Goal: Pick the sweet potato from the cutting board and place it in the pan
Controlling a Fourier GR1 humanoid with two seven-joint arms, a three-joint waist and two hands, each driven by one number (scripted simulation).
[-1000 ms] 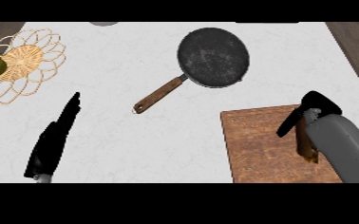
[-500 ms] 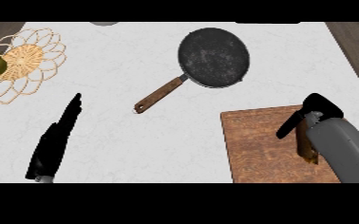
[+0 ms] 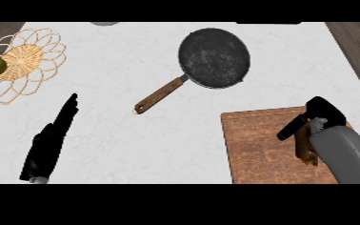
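Plainly, the long brown sweet potato (image 3: 306,148) lies near-to-far on the right side of the brown wooden cutting board (image 3: 256,148), its far end under the black right hand (image 3: 321,113), whose hold I cannot tell, with the round dark pan (image 3: 215,57) beyond, leftward.

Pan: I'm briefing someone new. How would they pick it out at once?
On the white counter, look up and left of the cutting board. The pan is the round black dish with a brown handle slanting down-left, unlike the pale wire basket at far left.
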